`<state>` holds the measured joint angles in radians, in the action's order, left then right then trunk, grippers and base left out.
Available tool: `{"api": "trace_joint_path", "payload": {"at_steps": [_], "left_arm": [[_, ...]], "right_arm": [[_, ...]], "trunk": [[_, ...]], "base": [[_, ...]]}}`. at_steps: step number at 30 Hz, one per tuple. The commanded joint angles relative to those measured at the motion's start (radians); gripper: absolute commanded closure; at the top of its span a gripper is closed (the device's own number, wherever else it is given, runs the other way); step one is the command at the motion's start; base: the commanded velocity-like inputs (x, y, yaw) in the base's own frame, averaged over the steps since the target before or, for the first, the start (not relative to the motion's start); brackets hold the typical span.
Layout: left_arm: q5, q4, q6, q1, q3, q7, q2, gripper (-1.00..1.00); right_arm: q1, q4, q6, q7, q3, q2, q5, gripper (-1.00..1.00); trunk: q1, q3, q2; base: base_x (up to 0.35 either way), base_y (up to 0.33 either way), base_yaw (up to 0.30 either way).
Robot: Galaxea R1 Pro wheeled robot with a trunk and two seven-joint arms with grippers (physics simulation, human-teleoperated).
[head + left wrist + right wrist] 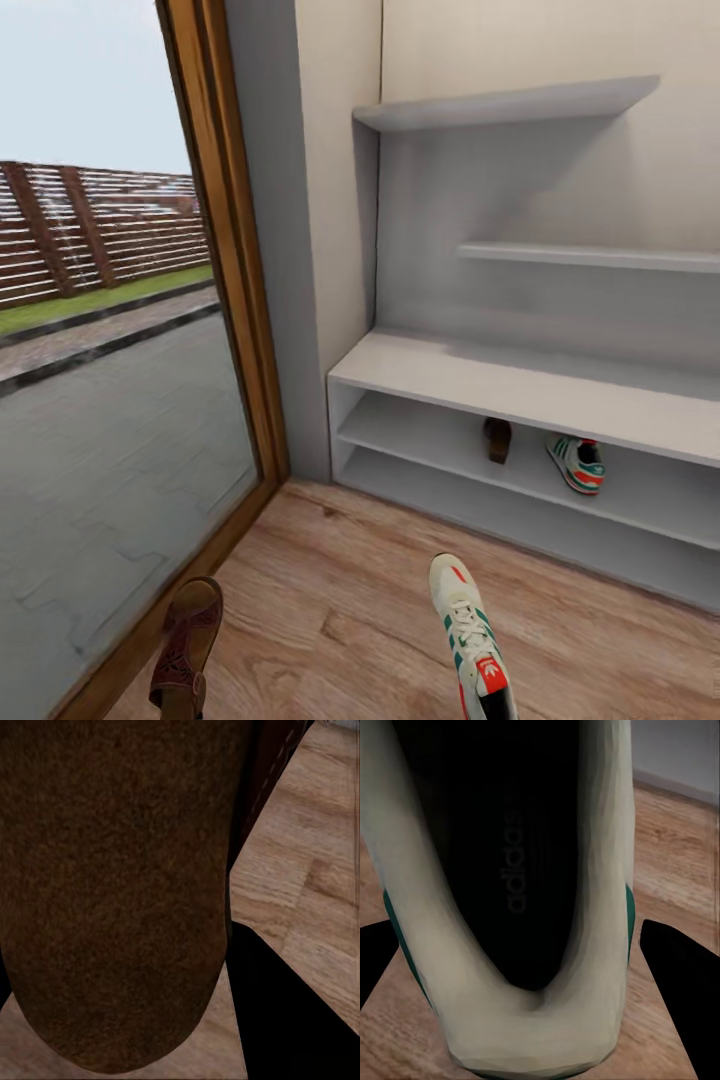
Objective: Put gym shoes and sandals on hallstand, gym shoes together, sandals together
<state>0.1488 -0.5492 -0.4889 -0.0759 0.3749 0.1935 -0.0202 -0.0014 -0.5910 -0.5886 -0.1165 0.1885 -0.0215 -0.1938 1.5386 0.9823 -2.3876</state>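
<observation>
A dark brown sandal [187, 640] hangs over the corridor floor [340, 610] at the lower left, its mottled footbed [112, 885] close up in the left wrist view. My left gripper [120, 1012] is shut on it, one black finger [292, 1020] showing beside it. An off-white gym shoe [470, 635] with green stripes is at the bottom centre, toe towards the hallstand [520, 385]. My right gripper [532, 975] is shut on its heel [540, 1027], black fingers [682, 982] on both sides. On the rack's upper inner shelf stand the other sandal [497, 438] and the other gym shoe [578, 463], a small gap between them.
A tall glass door with a wooden frame [235, 300] runs along the left, the outdoor paving behind it. Floating grey shelves [520, 105] hang above the rack's flat top. The lower shelf slot [560, 520] holds nothing.
</observation>
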Motion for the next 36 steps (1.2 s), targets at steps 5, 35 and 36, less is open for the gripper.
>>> {"api": "trace_joint_path", "payload": {"at_steps": [5,35,36], "left_arm": [[0.012,0.000,-0.003,-0.001,0.009,0.006,-0.001,1.00],[0.012,0.000,-0.003,-0.001,0.003,0.006,-0.002,1.00],[0.012,0.000,-0.003,-0.001,0.003,0.006,-0.002,1.00]], "right_arm": [[0.000,-0.001,-0.002,-0.009,0.008,-0.002,-0.006,1.00],[0.000,-0.001,-0.002,-0.009,0.009,-0.002,-0.006,1.00],[0.000,-0.001,-0.002,-0.009,0.009,-0.002,-0.006,1.00]], "trunk": [[0.000,0.001,0.000],[0.000,0.001,0.000],[0.000,0.001,0.000]], "base": [[0.064,0.041,-0.292],[0.001,0.129,-0.292],[0.000,0.042,-0.292]]}}
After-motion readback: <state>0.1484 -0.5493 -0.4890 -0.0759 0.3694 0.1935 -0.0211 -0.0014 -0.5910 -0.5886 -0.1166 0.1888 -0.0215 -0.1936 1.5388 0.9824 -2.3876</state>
